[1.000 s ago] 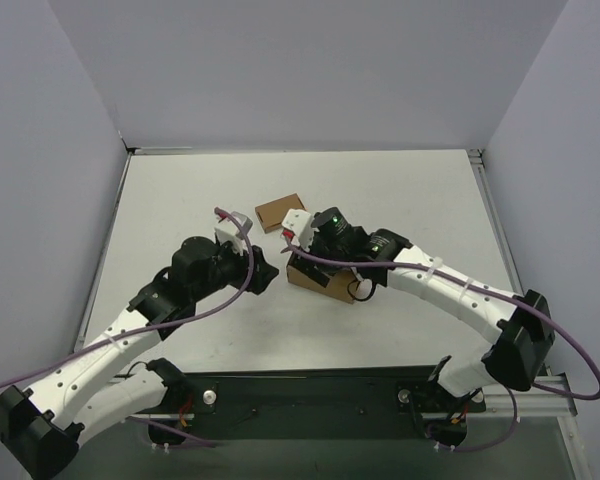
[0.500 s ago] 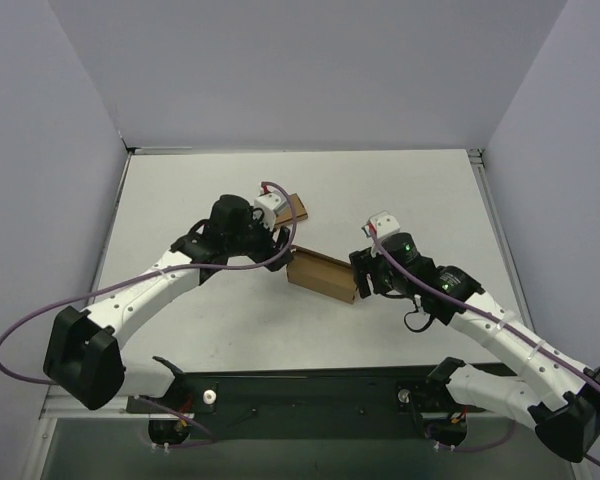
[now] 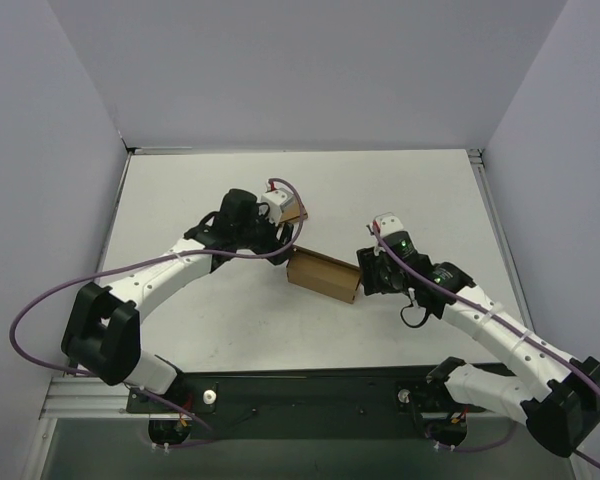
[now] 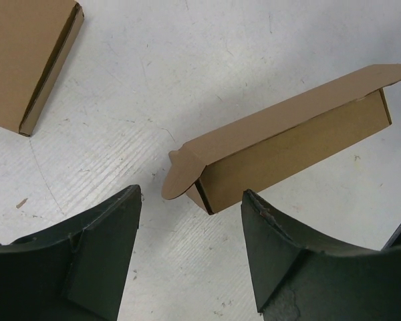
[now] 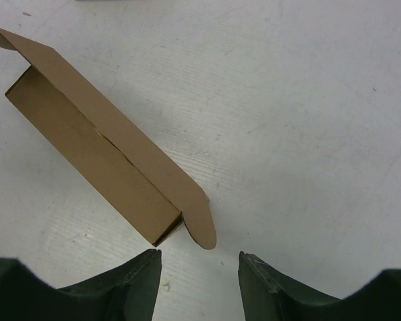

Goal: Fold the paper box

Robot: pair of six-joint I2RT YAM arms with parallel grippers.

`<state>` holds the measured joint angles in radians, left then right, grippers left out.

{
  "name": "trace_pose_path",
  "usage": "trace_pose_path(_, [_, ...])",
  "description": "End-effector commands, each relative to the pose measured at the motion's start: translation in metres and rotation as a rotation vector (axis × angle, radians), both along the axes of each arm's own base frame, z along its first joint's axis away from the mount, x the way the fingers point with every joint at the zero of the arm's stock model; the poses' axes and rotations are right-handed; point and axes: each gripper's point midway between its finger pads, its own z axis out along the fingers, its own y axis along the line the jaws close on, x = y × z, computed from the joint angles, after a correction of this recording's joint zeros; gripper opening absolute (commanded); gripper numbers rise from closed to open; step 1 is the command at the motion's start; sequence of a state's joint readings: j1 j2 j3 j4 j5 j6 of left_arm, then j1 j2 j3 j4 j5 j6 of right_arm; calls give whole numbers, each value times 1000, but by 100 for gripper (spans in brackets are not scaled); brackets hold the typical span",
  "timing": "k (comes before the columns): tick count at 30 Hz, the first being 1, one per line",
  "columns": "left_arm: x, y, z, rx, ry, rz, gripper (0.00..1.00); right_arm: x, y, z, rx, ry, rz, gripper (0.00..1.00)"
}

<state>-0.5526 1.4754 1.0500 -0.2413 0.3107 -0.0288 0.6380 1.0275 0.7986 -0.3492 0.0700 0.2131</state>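
Observation:
The paper box (image 3: 323,276) is a long brown cardboard box lying on the table, with a lid flap sticking out along its top and rounded tabs at both ends. In the left wrist view the paper box (image 4: 287,144) lies just ahead of my open, empty left gripper (image 4: 192,194), near the box's left end. In the top view my left gripper (image 3: 281,243) is just off that end. My right gripper (image 5: 199,255) is open and empty just short of the paper box's (image 5: 93,150) right end. In the top view my right gripper (image 3: 366,277) is beside it.
A smaller flat brown box (image 3: 292,208) lies behind the left wrist; it also shows in the left wrist view (image 4: 27,60). Grey walls stand along the left, back and right of the white table (image 3: 420,200).
My right arm has pulled back off the paper box to its right end. My left arm has moved down at the box's left end. The box now lies free.

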Motion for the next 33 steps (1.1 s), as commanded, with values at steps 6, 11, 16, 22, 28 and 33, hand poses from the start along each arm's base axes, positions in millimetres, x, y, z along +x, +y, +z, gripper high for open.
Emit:
trace_pose_path(6, [25, -7, 11, -12, -70, 8, 65, 6, 7, -8, 15, 16, 0, 44])
trace_pose_path(11, [28, -7, 5, -6, -57, 12, 59, 8, 8, -15, 4, 32, 1, 42])
trace_pose_path(16, [29, -6, 2, 2, -52, 20, 54, 11, 9, -16, -1, 37, -7, 39])
trace_pose_path(22, [28, -8, -1, -6, -37, 15, 48, 12, 8, -22, -13, 57, -16, 36])
trace_pose_path(28, [27, -9, 0, -14, -31, 16, 41, 13, 7, -25, -32, 71, -22, 26])
trace_pose_path(33, [25, -15, 5, -49, -13, 10, 27, 14, 8, -21, -35, 71, -17, 15])
